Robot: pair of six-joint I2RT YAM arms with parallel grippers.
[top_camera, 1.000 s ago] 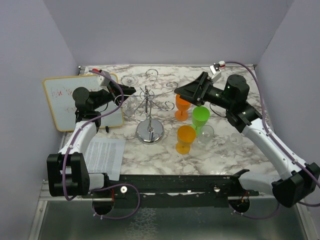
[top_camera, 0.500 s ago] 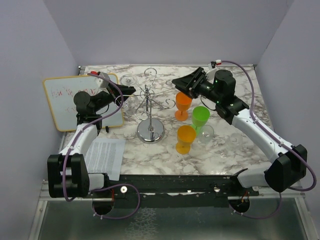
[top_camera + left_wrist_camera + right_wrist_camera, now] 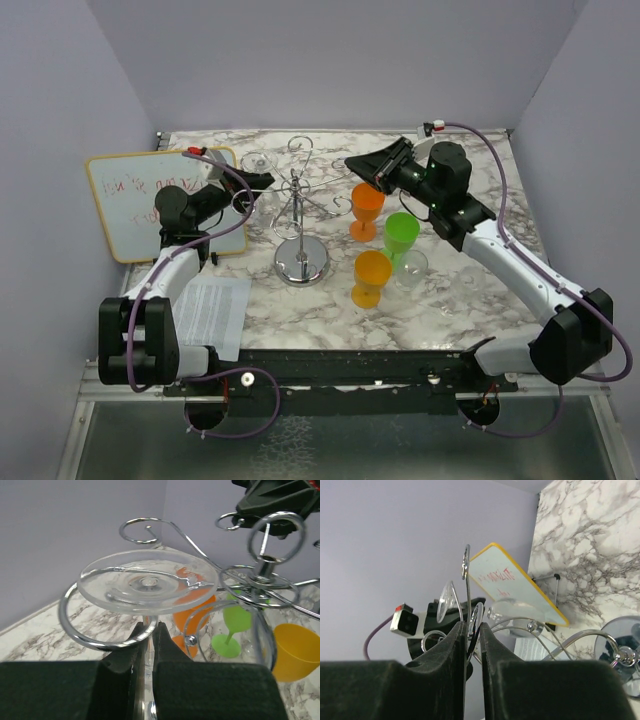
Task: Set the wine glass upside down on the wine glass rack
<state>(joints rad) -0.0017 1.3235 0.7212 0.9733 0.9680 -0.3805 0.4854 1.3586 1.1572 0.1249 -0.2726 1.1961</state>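
Note:
The wine glass (image 3: 148, 582) hangs upside down, its round clear foot on top, over a curled arm of the wine glass rack (image 3: 74, 626). My left gripper (image 3: 148, 631) is shut on the glass's stem just under the foot. In the top view the left gripper (image 3: 256, 183) sits at the left side of the chrome wine glass rack (image 3: 300, 262). My right gripper (image 3: 352, 166) reaches the rack's right top arm. In the right wrist view the right gripper (image 3: 470, 628) stands nearly shut, with a thin wire of the rack (image 3: 466, 572) pinched between its jaws.
Two orange cups (image 3: 366, 211) (image 3: 371, 276), a green cup (image 3: 401, 235) and a clear glass (image 3: 412, 268) stand right of the rack. A yellow-framed whiteboard (image 3: 130, 205) leans at the left. A printed sheet (image 3: 210, 310) lies near the left arm's base.
The right arm swung left onto the rack's top arm and its jaws went from wide open to nearly shut on the wire. The left arm shifted only slightly, still holding the glass.

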